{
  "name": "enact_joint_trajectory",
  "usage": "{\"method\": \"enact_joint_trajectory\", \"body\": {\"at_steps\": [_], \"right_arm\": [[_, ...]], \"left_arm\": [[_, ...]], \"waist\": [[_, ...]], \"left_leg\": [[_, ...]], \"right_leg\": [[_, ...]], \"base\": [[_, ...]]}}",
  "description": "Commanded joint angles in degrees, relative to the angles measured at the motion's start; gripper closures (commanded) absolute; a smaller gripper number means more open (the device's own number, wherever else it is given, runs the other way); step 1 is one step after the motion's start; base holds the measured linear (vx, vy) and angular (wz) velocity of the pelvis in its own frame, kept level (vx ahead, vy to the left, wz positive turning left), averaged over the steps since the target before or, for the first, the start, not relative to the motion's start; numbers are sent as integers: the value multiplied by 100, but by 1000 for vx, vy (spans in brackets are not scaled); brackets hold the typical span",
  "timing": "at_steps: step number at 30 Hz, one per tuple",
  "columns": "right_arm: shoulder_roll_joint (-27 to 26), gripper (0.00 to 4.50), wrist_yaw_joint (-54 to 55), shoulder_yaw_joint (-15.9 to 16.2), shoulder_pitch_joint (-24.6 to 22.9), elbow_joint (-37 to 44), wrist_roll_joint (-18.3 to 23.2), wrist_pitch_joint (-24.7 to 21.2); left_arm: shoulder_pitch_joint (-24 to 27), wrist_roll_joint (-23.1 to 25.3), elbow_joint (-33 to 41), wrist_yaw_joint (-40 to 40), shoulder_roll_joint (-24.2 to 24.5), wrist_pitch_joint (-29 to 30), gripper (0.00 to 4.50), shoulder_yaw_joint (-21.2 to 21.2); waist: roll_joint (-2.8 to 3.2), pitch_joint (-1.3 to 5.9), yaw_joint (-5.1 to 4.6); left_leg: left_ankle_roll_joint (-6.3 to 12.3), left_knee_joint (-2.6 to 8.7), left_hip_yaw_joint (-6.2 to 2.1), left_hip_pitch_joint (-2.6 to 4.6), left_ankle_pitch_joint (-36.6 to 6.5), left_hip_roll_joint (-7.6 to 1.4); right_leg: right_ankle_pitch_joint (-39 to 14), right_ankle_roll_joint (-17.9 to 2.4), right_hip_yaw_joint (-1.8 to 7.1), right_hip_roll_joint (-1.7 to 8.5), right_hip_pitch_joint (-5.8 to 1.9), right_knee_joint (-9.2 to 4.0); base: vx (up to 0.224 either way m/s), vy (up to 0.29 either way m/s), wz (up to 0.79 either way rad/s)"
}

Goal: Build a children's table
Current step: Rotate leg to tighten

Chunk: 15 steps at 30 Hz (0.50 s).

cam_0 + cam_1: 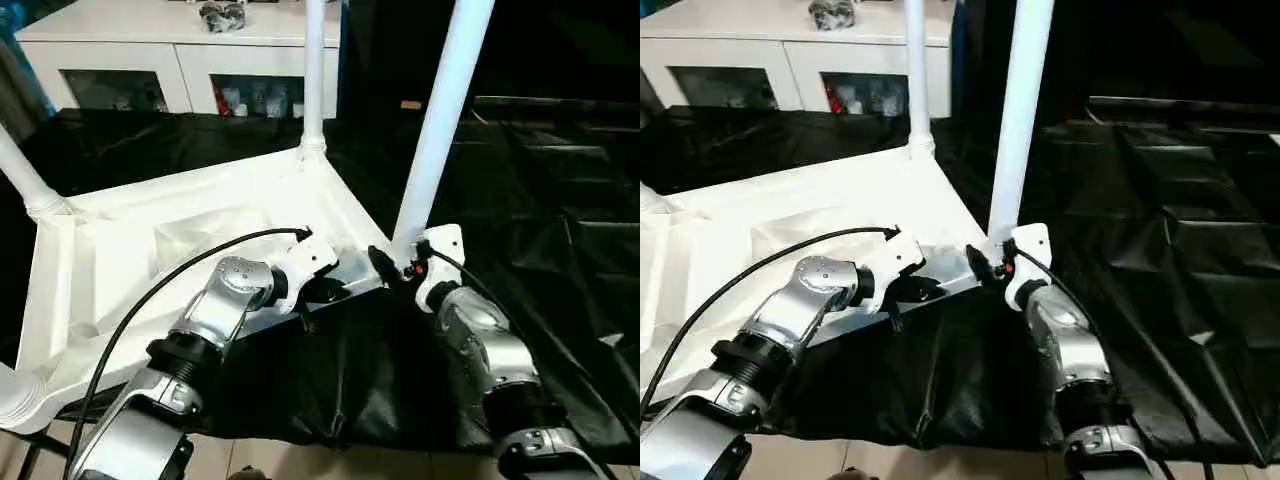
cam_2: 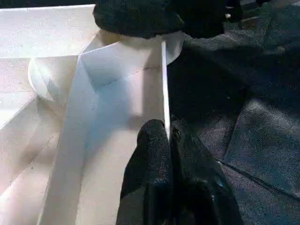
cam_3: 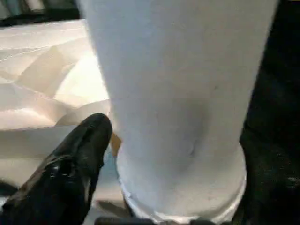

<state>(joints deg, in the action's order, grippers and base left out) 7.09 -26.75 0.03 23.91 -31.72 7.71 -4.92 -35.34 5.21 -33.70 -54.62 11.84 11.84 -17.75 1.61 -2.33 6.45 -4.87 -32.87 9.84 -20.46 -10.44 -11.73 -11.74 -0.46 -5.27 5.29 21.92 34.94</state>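
I see the tabletop lying underside up on black sheeting. Left gripper pinches its rim (fingers clenched); right gripper grasps the near-corner leg.

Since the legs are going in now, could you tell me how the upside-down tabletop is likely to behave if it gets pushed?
The tabletop looks like thin ribbed plastic, so probably light yet fairly stiff. On the black sheet it may slide. The upright legs could make it tippy, which the left gripper, pinching the rim, probably counters.
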Motion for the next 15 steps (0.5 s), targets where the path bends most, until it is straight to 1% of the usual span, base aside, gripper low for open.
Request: {"method": "enact_joint_trajectory", "body": {"at_steps": [1, 2, 3, 4, 5, 6, 8, 9, 11, 12, 13, 14, 15], "right_arm": [[-19, 42, -522, 447, -99, 101, -31, -4], [221, 42, -884, 524, -165, 202, -24, 28], [339, 42, -1099, 559, -199, 276, 7, 39], [523, 42, -1461, 620, -255, 407, 70, 28], [624, 42, -1715, 642, -292, 496, 109, 4], [764, 42, -2030, 697, -343, 628, 154, -26], [862, 42, -2240, 732, -373, 711, 167, -55], [981, 42, -2447, 783, -387, 766, 155, -54], [1188, 42, -2850, 888, -393, 863, 231, -126], [1291, 42, -3065, 956, -400, 921, 266, -155], [1420, 42, -3353, 1059, -414, 995, 302, -206], [1420, 42, -3353, 1059, -414, 995, 302, -206], [1506, 58, -3553, 1137, -430, 1044, 314, -240]], "left_arm": [[84, -125, 198, -291, -37, -305, 450, -194], [137, -176, 259, -570, 132, -487, 450, -205], [156, -199, 275, -704, 216, -565, 450, -210], [180, -225, 287, -916, 351, -719, 450, -227], [195, -235, 300, -1044, 429, -799, 450, -233], [208, -267, 307, -1199, 517, -842, 450, -225], [217, -292, 313, -1321, 582, -872, 450, -215], [220, -309, 301, -1457, 666, -904, 450, -210], [217, -374, 240, -1722, 813, -1024, 450, -205], [207, -406, 194, -1838, 875, -1084, 450, -198], [182, -463, 131, -1986, 931, -1143, 450, -177], [182, -463, 131, -1986, 931, -1143, 450, -177], [161, -500, 91, -2083, 964, -1169, 450, -161]], "waist": [[-24, 286, 1], [-21, 285, -3], [-27, 286, 0], [-25, 293, 5], [-26, 291, 4], [0, 296, 28], [-11, 296, 31], [-10, 299, 39], [-14, 289, 29], [-32, 292, 37], [-34, 297, 46], [-53, 302, 44], [-46, 311, 60]], "left_leg": [[168, 418, -43, -3, -1294, -152], [181, 416, -41, -7, -1263, -152], [196, 415, -41, -14, -1251, -149], [226, 405, -35, -8, -1208, -150], [284, 397, -32, -19, -1173, -146], [310, 390, -21, 13, -1165, -168], [339, 385, -17, 2, -1145, -167], [344, 388, -24, -19, -1063, -171], [337, 388, -18, -7, -1096, -176], [350, 384, -20, -5, -1099, -175], [378, 372, -16, -14, -1007, -174], [403, 368, -12, -15, -970, -176], [458, 351, -8, -20, -867, -183]], "right_leg": [[-1165, -1012, 299, 358, -256, -480], [-1124, -1013, 304, 358, -247, -477], [-1097, -1009, 301, 354, -260, -474], [-1005, -1031, 303, 348, -257, -462], [-911, -1055, 301, 338, -268, -455], [-845, -1103, 309, 347, -236, -453], [-754, -1148, 302, 330, -249, -433], [-665, -1200, 288, 331, -266, -409], [-699, -1225, 291, 334, -248, -418], [-742, -1236, 288, 336, -262, -411], [-667, -1251, 290, 332, -264, -399], [-609, -1259, 289, 329, -269, -393], [-480, -1308, 286, 343, -259, -372]], "base": [[0, 0, 0], [0, 0, 0], [0, 0, 0], [0, 0, 0], [0, 0, 0], [0, 0, 0], [0, 0, 0], [0, 0, 0], [0, 0, 0], [0, 0, 0], [0, 0, 0], [0, 0, 0], [0, 0, 0]]}}
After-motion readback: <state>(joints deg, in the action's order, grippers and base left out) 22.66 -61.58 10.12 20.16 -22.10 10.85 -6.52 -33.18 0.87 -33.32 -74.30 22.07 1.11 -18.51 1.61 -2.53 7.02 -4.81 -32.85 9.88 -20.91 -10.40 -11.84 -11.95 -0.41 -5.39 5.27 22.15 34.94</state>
